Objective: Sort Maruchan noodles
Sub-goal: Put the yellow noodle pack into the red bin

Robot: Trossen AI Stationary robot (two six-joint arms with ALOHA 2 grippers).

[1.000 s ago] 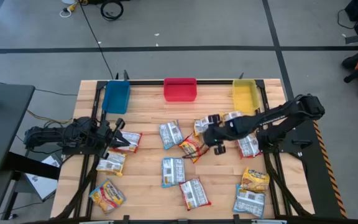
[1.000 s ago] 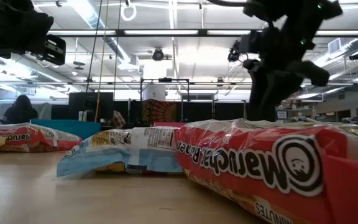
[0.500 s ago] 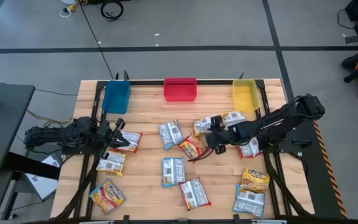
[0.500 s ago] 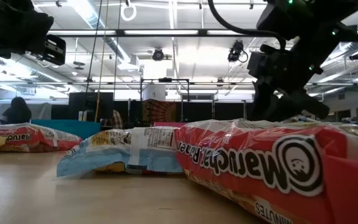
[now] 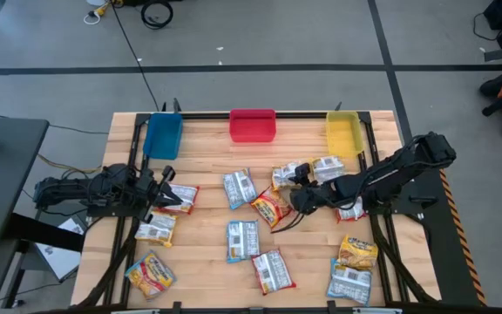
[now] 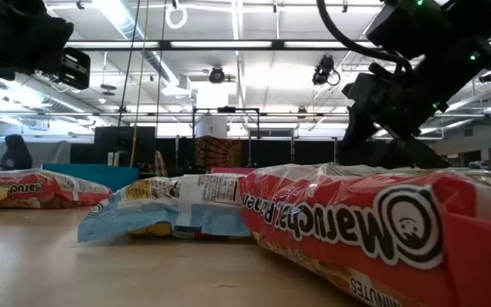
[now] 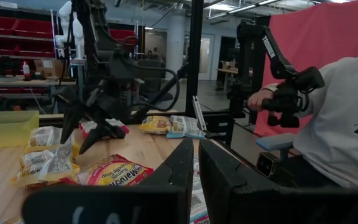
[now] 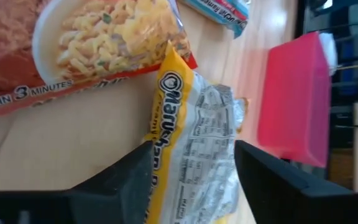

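Note:
Several Maruchan noodle packets lie flat and scattered on the wooden table. My right gripper is open near the table's middle, slanting down. It is beside a red packet, and a yellow-edged packet shows ahead between its fingers, which stand apart from it. The left wrist view shows this gripper with its fingers spread above the packets. My left gripper is shut at the table's left, level above a red-and-white packet.
A blue bin, a red bin and a yellow bin stand along the far edge. More packets lie near the front edge and at the right. A seated person is beyond the table.
My right gripper has sunk toward the table and come slightly toward the near edge, tipping its fingers downward and rolling its wrist. The packets lie as before.

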